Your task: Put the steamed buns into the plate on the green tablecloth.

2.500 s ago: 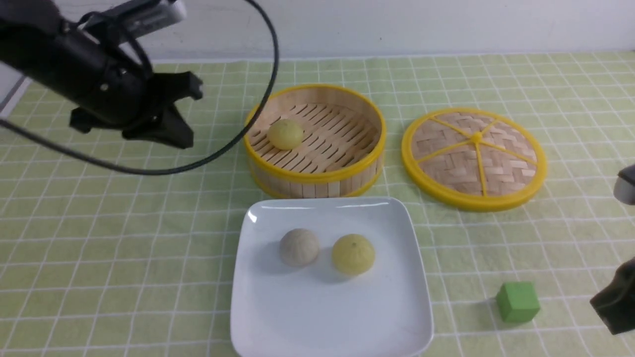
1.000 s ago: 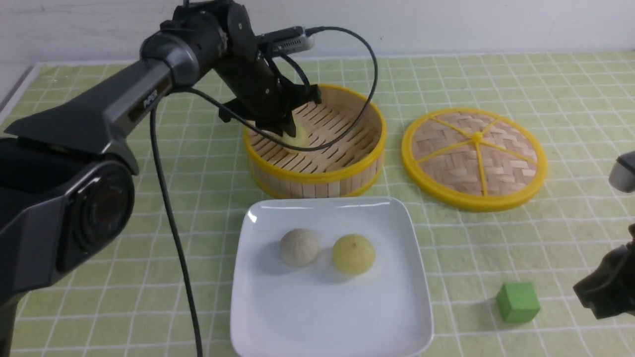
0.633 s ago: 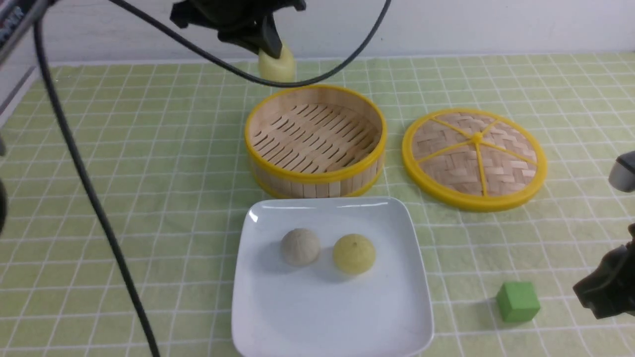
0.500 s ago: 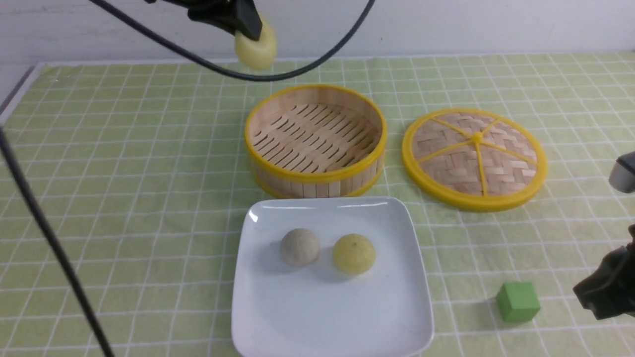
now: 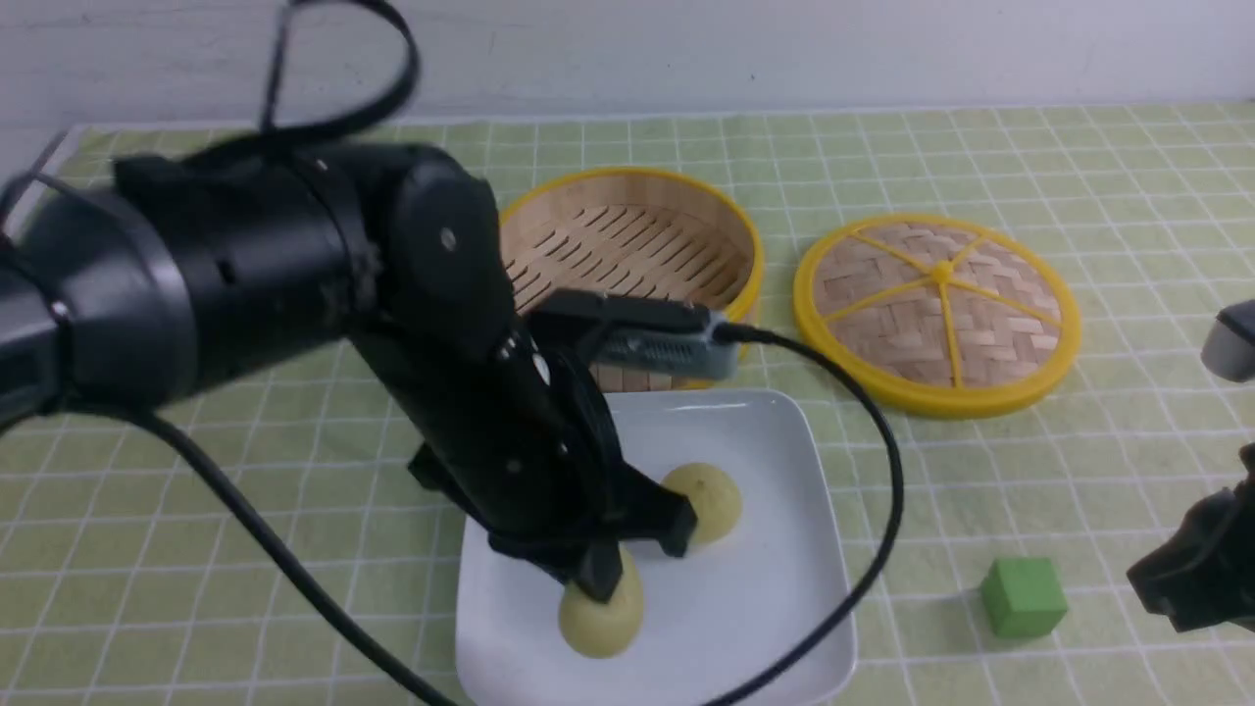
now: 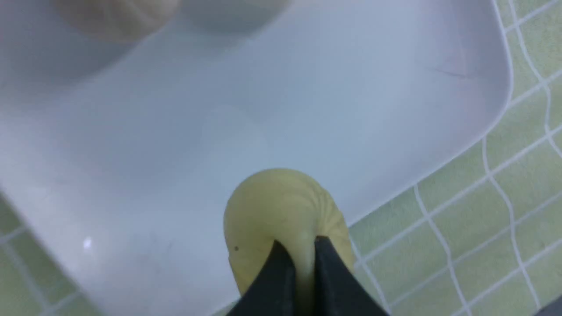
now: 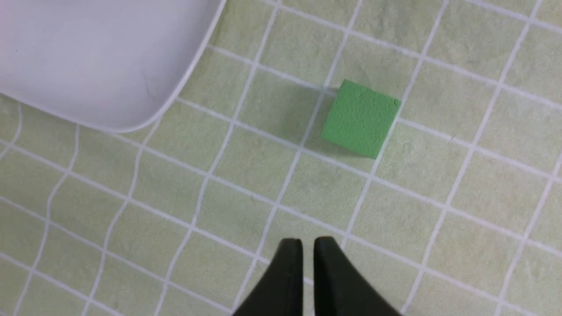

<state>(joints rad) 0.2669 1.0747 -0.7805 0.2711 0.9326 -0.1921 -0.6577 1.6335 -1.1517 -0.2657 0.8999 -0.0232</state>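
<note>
A plain, matte white wall spans the far side at twelve o'clock. At ten o'clock a pale strip of uncovered tabletop shows. The light is soft and even.

Plate on tablecloth; steamed bun on plate; steamer basket at plate's 12 o'clock, lid 2 o'clock, cube 3 o'clock.

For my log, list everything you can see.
resting steamed bun: one, pale yellow, on plate
held steamed bun: one, pale yellow, at plate's near side
grey bun: one, greyish-beige, on plate
plate: one, white, on tablecloth
steamer basket: one, bamboo, yellow rim, behind plate
lid: one, woven, yellow rim, right of basket
cube: one, green, right of plate
tablecloth: one, yellow-green grid, under everything
left pincer: shut on held steamed bun
right pincer: shut, empty, near cube
</note>
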